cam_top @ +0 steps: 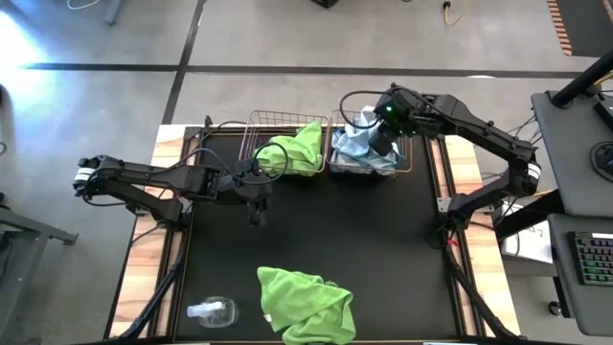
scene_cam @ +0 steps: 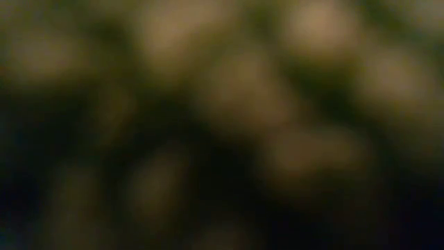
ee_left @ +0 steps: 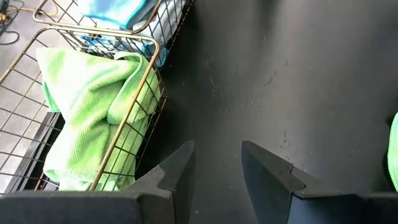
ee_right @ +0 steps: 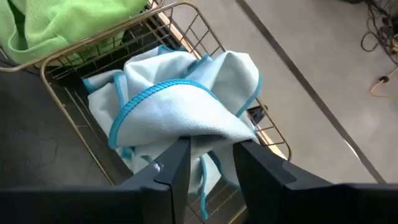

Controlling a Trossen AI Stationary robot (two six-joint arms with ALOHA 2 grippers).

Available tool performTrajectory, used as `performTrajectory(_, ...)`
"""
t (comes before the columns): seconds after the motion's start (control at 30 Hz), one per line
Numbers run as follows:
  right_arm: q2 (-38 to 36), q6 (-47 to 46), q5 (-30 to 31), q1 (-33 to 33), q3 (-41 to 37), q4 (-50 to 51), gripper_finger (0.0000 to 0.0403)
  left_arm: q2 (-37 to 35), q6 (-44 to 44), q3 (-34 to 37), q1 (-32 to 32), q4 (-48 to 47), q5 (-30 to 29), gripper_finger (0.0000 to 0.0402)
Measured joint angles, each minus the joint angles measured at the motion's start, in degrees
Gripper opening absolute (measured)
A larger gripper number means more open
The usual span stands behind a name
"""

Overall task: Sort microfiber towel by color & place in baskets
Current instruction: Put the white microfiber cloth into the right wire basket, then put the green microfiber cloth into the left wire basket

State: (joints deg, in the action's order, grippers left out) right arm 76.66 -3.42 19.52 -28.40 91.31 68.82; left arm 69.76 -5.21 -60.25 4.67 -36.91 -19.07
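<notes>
Two green towels (cam_top: 305, 303), one blue (cam_top: 362, 146)

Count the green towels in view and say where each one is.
2. One green towel lies in the left basket; another lies loose at the table's near edge. More may be hidden underneath.

The black-topped table (cam_top: 383, 249) carries two wire baskets (cam_top: 278, 144), a loose green towel (cam_top: 306, 305) and a clear bottle (cam_top: 213, 311).

The whole desk (cam_top: 316, 240) is seen from straight overhead in the high view. Both baskets, the green-filled basket (ee_left: 118, 118) and the blue-filled basket (ee_right: 186, 37), are viewed closely from each wrist camera. Nothing can be made out in the low view.
</notes>
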Motion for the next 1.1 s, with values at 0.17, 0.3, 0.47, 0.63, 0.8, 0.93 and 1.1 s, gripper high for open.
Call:
performTrajectory(0.17,0.28,-2.86,10.12,-0.03,0.0,1.48,0.0109,0.0,0.0,0.0,0.0,0.0,0.0,0.0115)
performTrajectory(0.3,0.16,-1.31,3.11,-0.09,0.0,1.38,0.0111,0.0,0.0,0.0,0.0,0.0,0.0,0.0115)
performTrajectory(0.47,0.04,-1.57,-1.35,-0.03,0.0,0.74,0.0116,0.0,0.0,0.0,0.0,0.01,0.0,0.0115)
performTrajectory(0.63,0.26,-2.66,-22.54,0.05,0.0,0.74,0.0112,0.0,0.0,0.0,0.0,0.0,0.0,0.0115)
performTrajectory(0.8,0.61,-3.53,-36.15,3.06,-0.46,-0.98,0.0104,-0.07,0.01,0.0,0.0,0.0,0.0,0.0115)
performTrajectory(0.93,2.05,-4.08,-36.01,8.81,-0.96,-1.88,0.01,-0.11,0.33,0.0,0.0,0.0,0.0,0.0115)
performTrajectory(1.1,4.54,-3.54,-36.01,16.34,-1.03,-1.86,0.0103,-0.15,3.5,0.0,-0.01,0.45,0.09,0.0115)
